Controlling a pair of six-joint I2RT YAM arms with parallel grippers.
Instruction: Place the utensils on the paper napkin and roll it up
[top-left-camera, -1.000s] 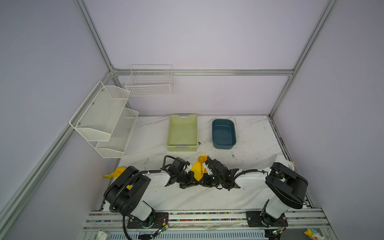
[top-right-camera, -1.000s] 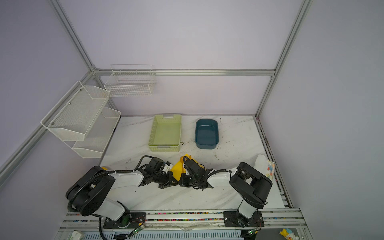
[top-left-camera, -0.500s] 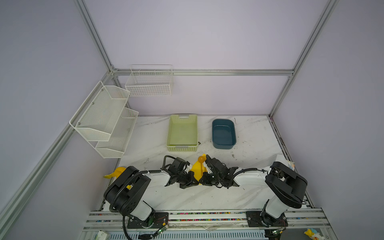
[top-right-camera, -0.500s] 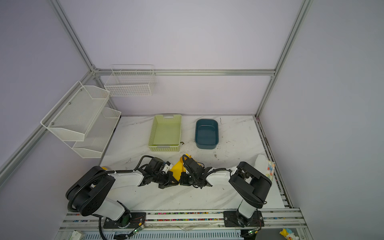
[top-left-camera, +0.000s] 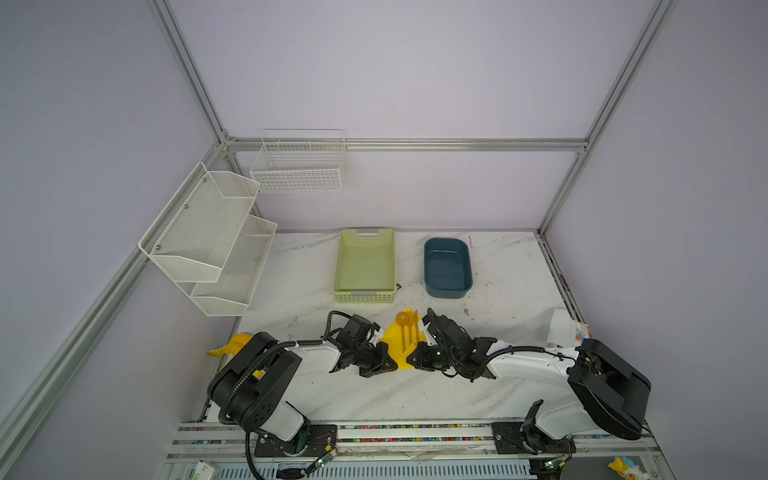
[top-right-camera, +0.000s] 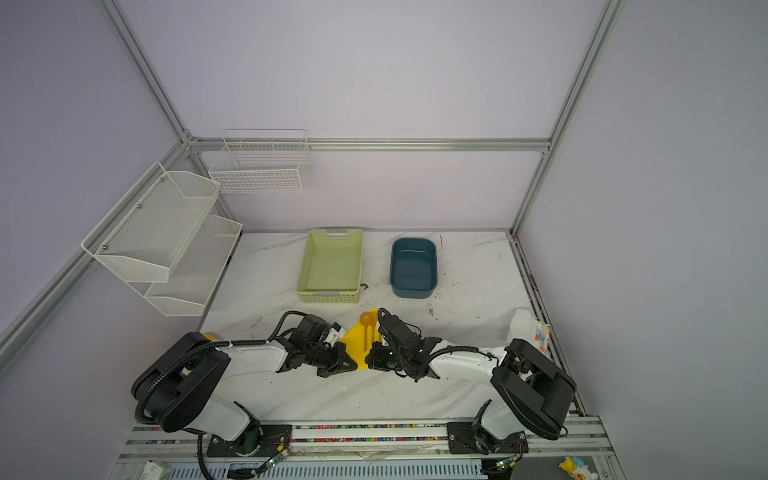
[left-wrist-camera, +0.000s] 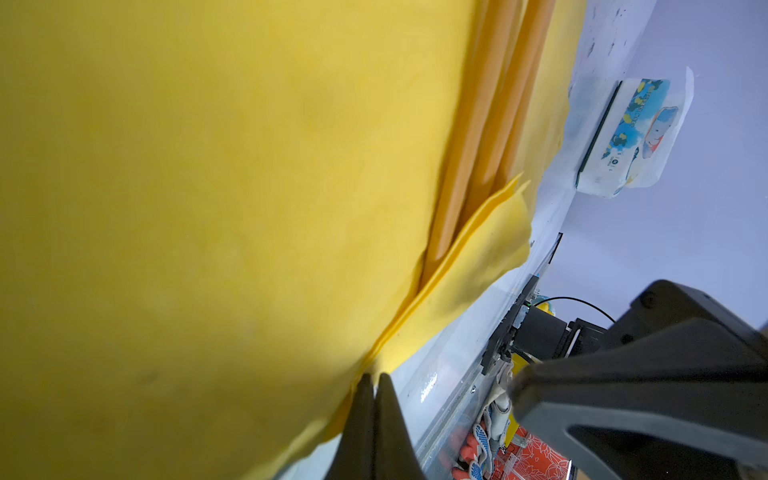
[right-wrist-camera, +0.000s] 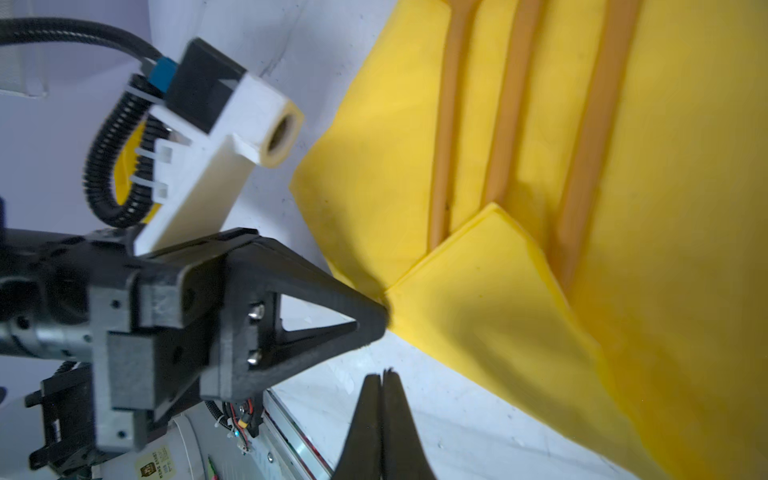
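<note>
The yellow paper napkin lies near the table's front. On it rest the utensils, three orange-tan pieces side by side; the spoon's round bowl points toward the baskets. A near corner of the napkin is folded as a flap over the handle ends. My left gripper is shut, its tip against the end of that fold. My right gripper is shut and holds nothing, over bare table just beside the napkin's edge.
A green basket and a blue tub stand behind the napkin. White wire shelves and a wire basket hang at the back left. A yellow banana toy lies at the left edge, a wipes packet at the right.
</note>
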